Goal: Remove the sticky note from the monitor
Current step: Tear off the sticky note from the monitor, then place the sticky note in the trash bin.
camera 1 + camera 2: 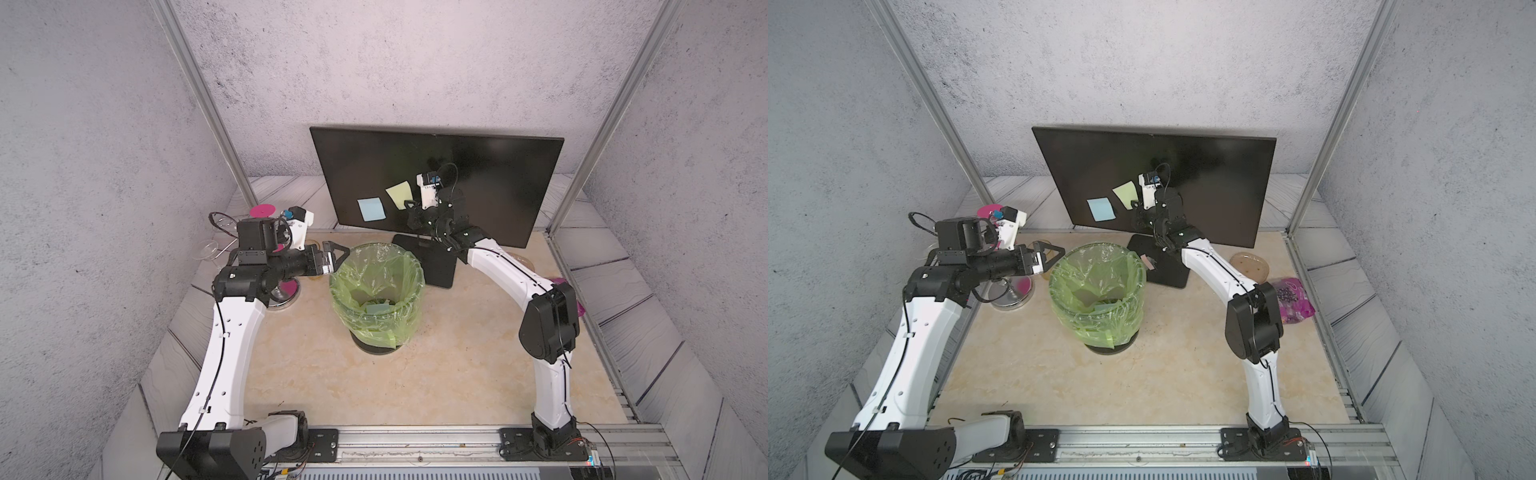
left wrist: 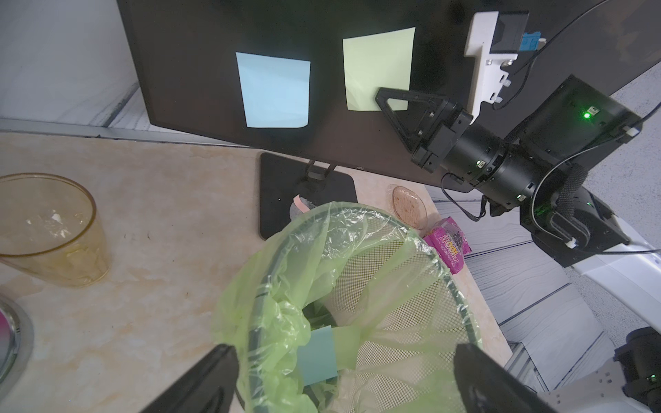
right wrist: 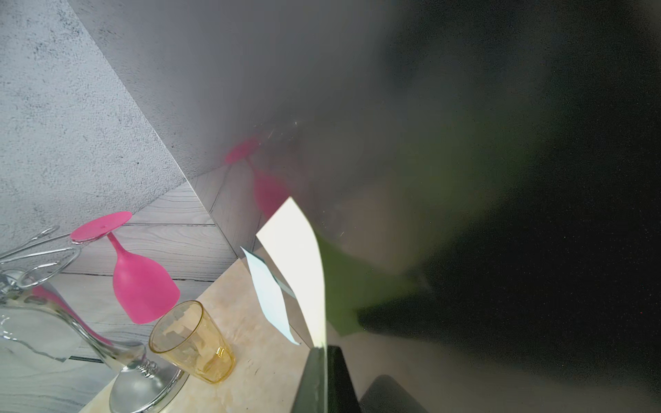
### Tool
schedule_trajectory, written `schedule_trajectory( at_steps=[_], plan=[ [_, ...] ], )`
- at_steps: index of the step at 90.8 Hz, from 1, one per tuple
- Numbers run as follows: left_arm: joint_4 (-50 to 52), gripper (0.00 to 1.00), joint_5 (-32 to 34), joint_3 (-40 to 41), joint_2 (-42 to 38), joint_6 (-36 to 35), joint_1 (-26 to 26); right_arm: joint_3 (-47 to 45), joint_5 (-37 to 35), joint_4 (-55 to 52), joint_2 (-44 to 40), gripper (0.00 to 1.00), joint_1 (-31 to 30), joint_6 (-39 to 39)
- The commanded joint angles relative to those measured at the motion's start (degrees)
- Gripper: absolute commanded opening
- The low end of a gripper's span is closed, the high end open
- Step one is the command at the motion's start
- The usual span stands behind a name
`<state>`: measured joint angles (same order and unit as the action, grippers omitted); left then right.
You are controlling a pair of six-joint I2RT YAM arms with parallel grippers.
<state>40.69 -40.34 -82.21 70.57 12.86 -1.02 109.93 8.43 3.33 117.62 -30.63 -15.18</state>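
The black monitor [image 1: 478, 166] [image 1: 1204, 174] stands at the back of the table, and two sticky notes are on its screen. The pale green sticky note [image 1: 399, 193] [image 1: 1125, 193] [image 2: 375, 64] [image 3: 297, 257] has its lower corner pinched in my right gripper [image 1: 410, 204] [image 1: 1134, 204] [image 2: 381, 94] [image 3: 323, 354], which is shut on it against the screen. A blue sticky note [image 1: 370, 209] [image 1: 1100, 209] [image 2: 275, 93] [image 3: 268, 293] lies flat to its left. My left gripper [image 1: 332, 259] [image 1: 1054, 257] [image 2: 345, 372] hangs open and empty over the bin's rim.
A mesh bin [image 1: 376, 291] [image 2: 393, 243] with a green liner stands in front of the monitor's base [image 1: 432, 262], with a blue note [image 2: 318, 354] inside. At the left are a yellow cup [image 2: 46, 229] [image 3: 193, 339] and a pink wine glass [image 3: 139, 279]. A dish [image 1: 1248, 264] and a pink packet [image 1: 1293, 301] lie at the right.
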Motion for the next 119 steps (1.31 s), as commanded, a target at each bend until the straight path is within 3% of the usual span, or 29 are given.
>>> schedule_trajectory(
  at_steps=[1, 25, 37, 51, 75, 88, 103, 119],
  plan=[
    [0.3, 1.00, -0.4, 0.0, 0.6, -0.8, 0.5, -2.5, 1.5, 2.4, -3.8, 0.00, -0.2, 0.1],
    [0.1, 1.00, -0.3, -1.3, 1.6, -0.6, 0.5, -11.0, 5.8, 4.3, -13.1, 0.00, -2.0, 3.7],
    [0.1, 1.00, -0.2, -2.1, 2.2, -0.6, 0.6, -15.6, 11.7, 3.5, -18.5, 0.00, -2.6, 5.4],
    [0.1, 1.00, -0.2, -3.1, 3.2, -0.7, 0.9, -17.5, 21.5, -6.9, -23.4, 0.00, -5.2, 13.3],
    [-1.0, 1.00, -0.3, -4.1, 4.0, 0.2, 1.2, -20.5, 17.7, -25.3, -27.8, 0.00, -11.8, 27.2],
    [-1.5, 1.00, -0.4, -4.9, 4.7, 0.8, 1.2, -19.1, 14.7, -29.4, -26.3, 0.12, -13.8, 30.1],
    [-1.6, 1.00, -0.5, -5.3, 5.2, 0.8, 1.2, -19.1, 12.6, -26.4, -26.0, 0.36, -13.8, 28.3],
    [-1.4, 1.00, -1.1, -5.6, 6.0, 0.6, 1.2, -20.1, 7.1, -22.3, -28.1, 0.48, -13.8, 24.4]
  ],
)
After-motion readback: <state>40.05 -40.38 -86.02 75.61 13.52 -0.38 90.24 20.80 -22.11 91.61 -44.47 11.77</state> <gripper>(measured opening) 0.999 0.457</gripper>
